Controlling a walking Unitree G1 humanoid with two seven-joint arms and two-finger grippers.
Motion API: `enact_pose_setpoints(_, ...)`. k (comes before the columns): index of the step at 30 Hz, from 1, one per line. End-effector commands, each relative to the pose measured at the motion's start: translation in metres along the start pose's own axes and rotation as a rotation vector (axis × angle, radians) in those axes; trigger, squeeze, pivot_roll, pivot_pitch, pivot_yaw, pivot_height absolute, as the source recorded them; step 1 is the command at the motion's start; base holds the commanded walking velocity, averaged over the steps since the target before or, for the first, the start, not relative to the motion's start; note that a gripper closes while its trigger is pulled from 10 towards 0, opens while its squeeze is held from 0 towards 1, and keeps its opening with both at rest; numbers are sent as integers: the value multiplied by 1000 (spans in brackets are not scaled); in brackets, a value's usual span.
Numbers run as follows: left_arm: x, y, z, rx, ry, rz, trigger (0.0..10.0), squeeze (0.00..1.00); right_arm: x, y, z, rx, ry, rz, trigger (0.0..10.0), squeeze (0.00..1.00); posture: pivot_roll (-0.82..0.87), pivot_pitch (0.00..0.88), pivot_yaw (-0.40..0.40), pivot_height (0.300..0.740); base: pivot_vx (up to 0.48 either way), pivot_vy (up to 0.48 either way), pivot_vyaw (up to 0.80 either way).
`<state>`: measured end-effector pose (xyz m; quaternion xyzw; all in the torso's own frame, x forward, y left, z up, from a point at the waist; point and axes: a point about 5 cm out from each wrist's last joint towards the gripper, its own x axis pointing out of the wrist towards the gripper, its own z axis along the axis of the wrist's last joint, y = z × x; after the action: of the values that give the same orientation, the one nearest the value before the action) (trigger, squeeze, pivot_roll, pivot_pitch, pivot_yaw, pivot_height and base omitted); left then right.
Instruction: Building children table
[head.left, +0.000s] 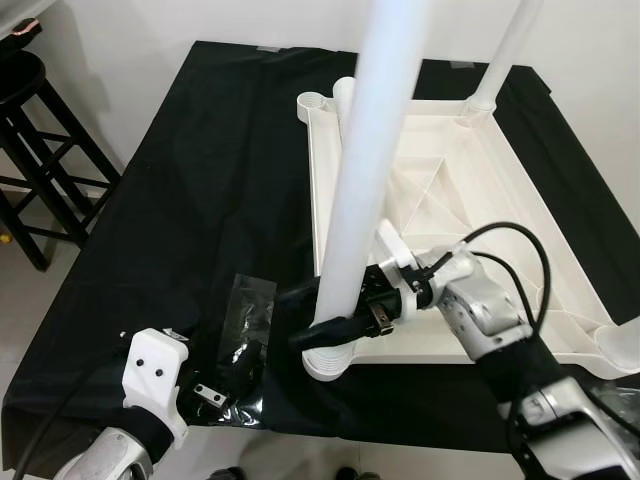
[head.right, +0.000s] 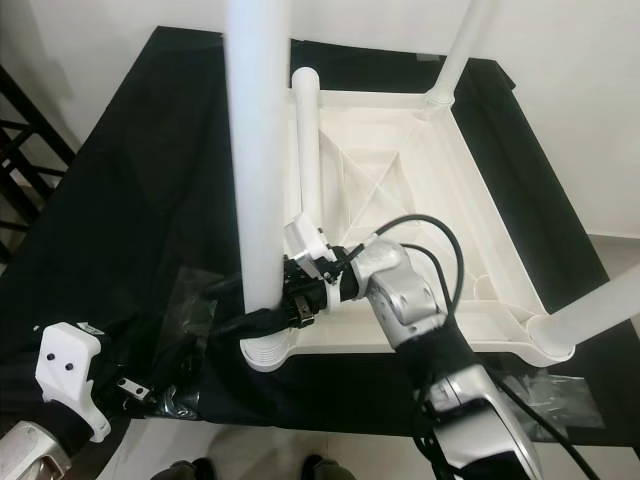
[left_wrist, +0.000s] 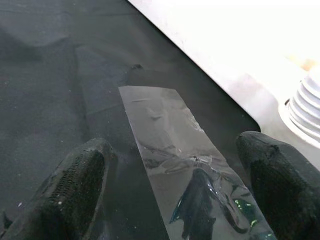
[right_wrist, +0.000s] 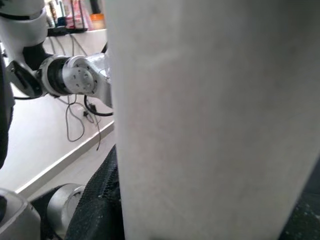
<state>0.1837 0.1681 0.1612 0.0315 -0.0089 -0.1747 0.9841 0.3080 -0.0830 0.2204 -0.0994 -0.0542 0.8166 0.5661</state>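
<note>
right gripper (head.left: 335, 322) around table leg (head.left: 372, 160)

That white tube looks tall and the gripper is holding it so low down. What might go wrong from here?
Three risks, as I judge them:
1. The right gripper grasps the leg just above its threaded socket, so the long top may lean.
2. A tilted leg might jam in the threads.
3. The upturned tabletop lies loose on the black cloth and may slide. The plastic wrap by the left gripper is a minor snag.
</note>
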Motion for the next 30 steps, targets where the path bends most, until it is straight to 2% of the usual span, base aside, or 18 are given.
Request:
enact_pose_setpoints(1,-4,-1,0,3,18,-11,10000,0,-12,6,-34,88,174,-58,10000,0,134,309,-72,740,0,0,0)
enact_pose_setpoints(18,-5,-1,1,-3,23,-6,10000,0,-18,0,-31,21,203,-32,10000,0,135,315,-74,740,0,0,0)
enact_pose_setpoints(24,-5,-1,0,-4,24,-6,10000,0,-19,-3,-32,33,170,-72,10000,0,134,313,-73,740,0,0,0)
enact_pose_setpoints(28,-4,-2,0,-7,24,-5,10000,0,-20,-4,-37,52,146,-165,10000,0,125,309,-79,740,0,0,0)
enact_pose_setpoints(29,-4,-4,-1,-11,24,-6,10000,0,-20,-4,-39,56,145,-230,10000,0,112,301,-94,740,0,0,0)
enact_pose_setpoints(30,-4,-4,-1,-11,24,-6,10000,0,-20,-4,-39,56,145,-230,10000,0,112,301,-94,740,0,0,0)
